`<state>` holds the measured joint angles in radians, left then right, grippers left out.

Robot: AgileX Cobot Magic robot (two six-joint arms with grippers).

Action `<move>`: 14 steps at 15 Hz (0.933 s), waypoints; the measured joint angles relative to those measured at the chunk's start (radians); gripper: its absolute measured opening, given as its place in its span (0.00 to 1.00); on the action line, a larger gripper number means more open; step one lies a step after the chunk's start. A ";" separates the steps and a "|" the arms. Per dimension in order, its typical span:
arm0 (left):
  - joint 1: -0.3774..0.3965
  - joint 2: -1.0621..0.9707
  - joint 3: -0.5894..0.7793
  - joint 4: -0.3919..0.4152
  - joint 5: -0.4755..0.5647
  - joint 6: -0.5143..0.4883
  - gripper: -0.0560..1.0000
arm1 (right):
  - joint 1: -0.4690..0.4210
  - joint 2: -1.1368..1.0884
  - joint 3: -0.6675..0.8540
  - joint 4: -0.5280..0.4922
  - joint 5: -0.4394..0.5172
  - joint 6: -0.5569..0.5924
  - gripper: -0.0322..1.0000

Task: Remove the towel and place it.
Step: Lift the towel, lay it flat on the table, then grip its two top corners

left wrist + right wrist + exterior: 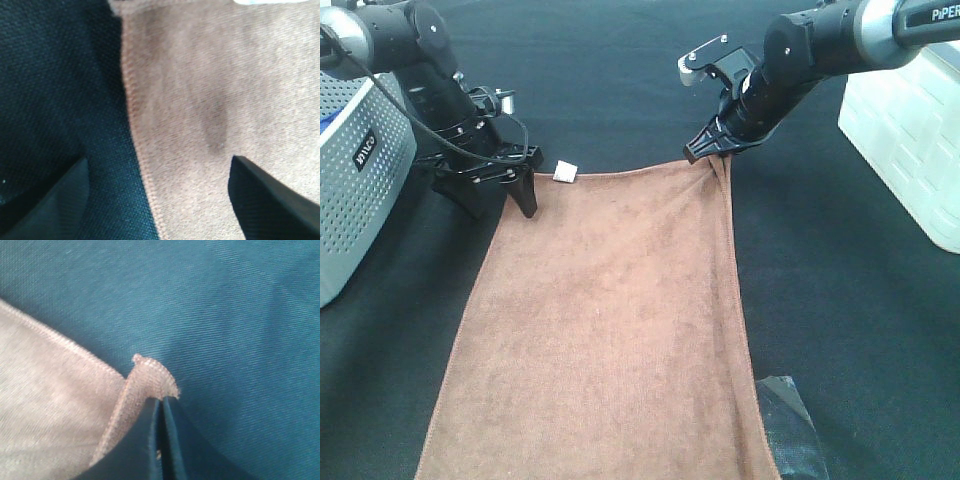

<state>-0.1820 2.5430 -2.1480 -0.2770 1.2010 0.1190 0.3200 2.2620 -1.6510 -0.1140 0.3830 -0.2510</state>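
The brown towel (610, 320) lies spread flat on the black table, its small white tag (564, 172) on the far short edge. My right gripper (712, 150) is shut on the towel's far right corner, which stands up pinched between the fingers in the right wrist view (161, 407), where the towel (50, 415) shows a raised, folded hem. My left gripper (498, 198) hovers open at the far left corner. In the left wrist view the towel (215, 100) has its side hem running between the spread gripper (160, 200), one fingertip (270, 200) over the cloth, the other over bare table.
A grey perforated box (350, 180) stands at the left edge. At the right is a white crate (910, 130). A dark, shiny scrap (790, 420) lies beside the towel's near right side. The table is covered with black cloth (850, 330).
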 joint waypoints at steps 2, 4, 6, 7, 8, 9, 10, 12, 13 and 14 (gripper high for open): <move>0.000 0.000 0.000 0.000 0.000 0.000 0.74 | -0.012 0.000 0.000 0.035 0.000 0.006 0.04; 0.000 0.000 0.000 0.000 0.000 0.000 0.74 | -0.026 0.000 0.000 0.046 0.002 0.007 0.15; 0.000 0.000 0.000 0.000 0.000 0.000 0.74 | -0.045 0.000 0.000 0.059 0.009 0.011 0.39; 0.000 0.000 0.000 0.000 0.000 0.000 0.74 | -0.049 0.000 0.000 0.059 0.014 0.017 0.49; 0.000 0.000 0.000 0.000 0.000 0.000 0.74 | -0.050 0.000 0.000 0.068 0.030 0.021 0.55; 0.000 0.000 0.000 0.000 0.001 0.000 0.74 | -0.050 0.000 0.000 0.087 0.053 0.025 0.58; 0.000 0.000 0.000 0.000 0.001 0.000 0.74 | -0.050 0.000 0.000 0.087 0.053 0.025 0.58; 0.000 0.000 0.000 0.000 0.006 0.000 0.74 | -0.050 -0.015 0.000 0.132 0.140 0.033 0.59; 0.000 0.000 -0.003 0.000 0.007 0.000 0.74 | -0.050 -0.031 0.000 0.142 0.198 0.043 0.59; 0.000 0.000 -0.017 0.000 0.009 -0.003 0.74 | -0.050 -0.088 0.000 0.147 0.333 0.107 0.60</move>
<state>-0.1820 2.5430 -2.1650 -0.2770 1.2100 0.1160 0.2700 2.1740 -1.6510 0.0330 0.7160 -0.1440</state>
